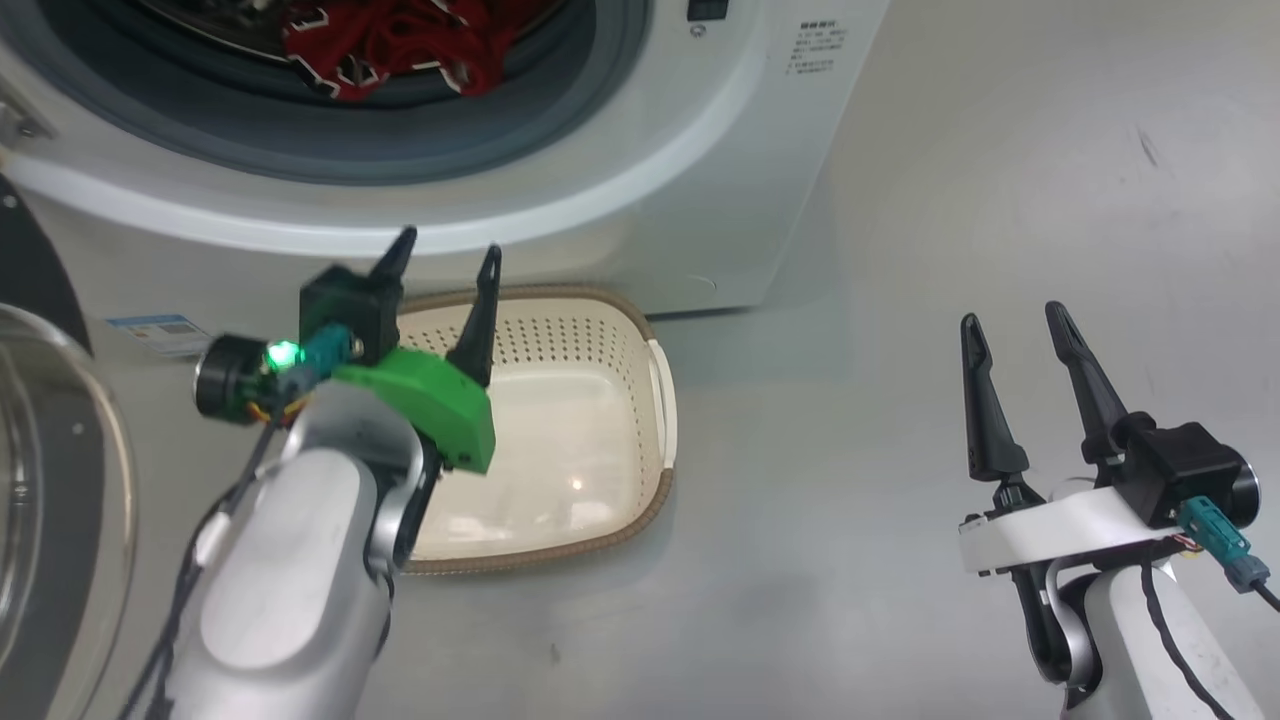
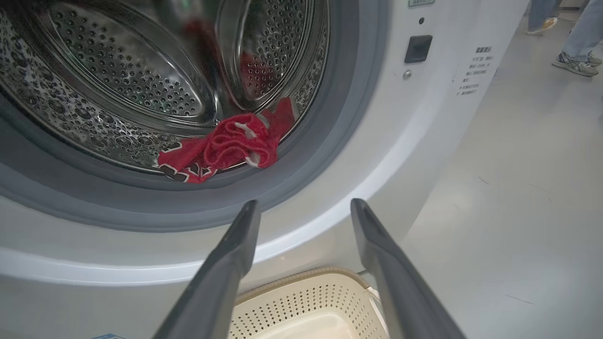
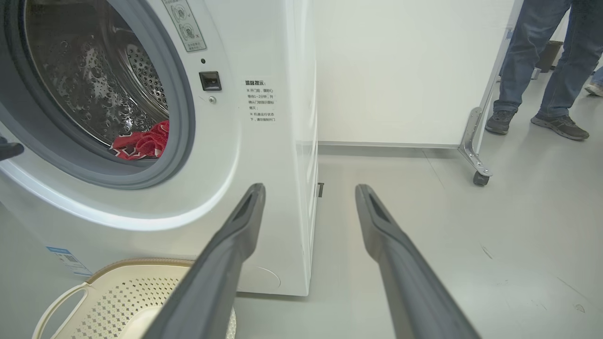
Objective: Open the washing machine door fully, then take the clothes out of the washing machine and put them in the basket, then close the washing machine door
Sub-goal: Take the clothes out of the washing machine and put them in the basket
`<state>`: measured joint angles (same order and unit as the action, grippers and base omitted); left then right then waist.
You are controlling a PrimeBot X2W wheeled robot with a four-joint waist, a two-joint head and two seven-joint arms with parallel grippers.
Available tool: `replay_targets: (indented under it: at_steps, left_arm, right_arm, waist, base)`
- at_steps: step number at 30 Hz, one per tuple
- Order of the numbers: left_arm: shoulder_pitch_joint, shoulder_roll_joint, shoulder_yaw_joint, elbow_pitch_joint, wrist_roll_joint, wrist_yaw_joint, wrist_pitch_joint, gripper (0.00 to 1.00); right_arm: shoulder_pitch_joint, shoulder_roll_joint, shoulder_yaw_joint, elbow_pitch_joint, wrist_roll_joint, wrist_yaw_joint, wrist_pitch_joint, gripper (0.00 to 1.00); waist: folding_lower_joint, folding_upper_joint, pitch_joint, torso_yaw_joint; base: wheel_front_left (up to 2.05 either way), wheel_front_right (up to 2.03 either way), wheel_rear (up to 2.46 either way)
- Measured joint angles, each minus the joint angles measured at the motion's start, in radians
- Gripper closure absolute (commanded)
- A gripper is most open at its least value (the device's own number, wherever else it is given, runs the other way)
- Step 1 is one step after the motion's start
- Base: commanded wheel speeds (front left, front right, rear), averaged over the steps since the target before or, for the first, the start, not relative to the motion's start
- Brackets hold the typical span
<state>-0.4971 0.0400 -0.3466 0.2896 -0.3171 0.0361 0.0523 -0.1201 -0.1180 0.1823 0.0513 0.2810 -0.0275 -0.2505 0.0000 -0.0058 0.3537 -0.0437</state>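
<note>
We hold our left gripper [image 1: 447, 242] spread wide and empty over the basket [image 1: 590, 400], before the washing machine [image 1: 620, 200]; our right gripper [image 1: 1012, 313], also agape, hangs far right. The clothes [image 1: 390, 45] lie in the drum [image 2: 118, 70]; the washing machine door [image 1: 45, 480] seems swung left

The floor [image 1: 1000, 200] is pale grey and smooth, with a soft shine. It takes the right side and the bottom of the head view. The washing machine [image 1: 640, 200] stands on it in the upper left of this view. The basket [image 1: 560, 335] sits on the floor just below the machine, at the centre left, close to its white front. A dark scuff mark [image 1: 1148, 148] shows at the upper right. In the right wrist view a white partition [image 3: 400, 70] rests on a small caster [image 3: 480, 178] at the right. A person's shoes [image 3: 560, 127] stand on the floor beside it.
</note>
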Motion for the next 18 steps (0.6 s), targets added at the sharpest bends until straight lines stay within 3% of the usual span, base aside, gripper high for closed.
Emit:
replay_targets:
  at_steps: [9, 18]
  left_arm:
    - [-0.202, 0.0, 0.03, 0.081, -0.017, -0.025, 0.12, 0.0]
    - [-0.383, 0.063, 0.104, 0.19, -0.035, -0.032, 0.257, 0.0]
  right_arm:
    - [-0.063, 0.018, 0.016, -0.005, 0.003, 0.011, 0.0, 0.0]
    - [-0.122, 0.04, 0.04, 0.01, 0.017, 0.026, -0.001, 0.0]
  waist:
    - [0.0, 0.0, 0.097, -0.041]
    - [0.0, 0.0, 0.191, -0.107]
  base:
    - [0.0, 0.0, 0.0]
    - [0.0, 0.0, 0.0]
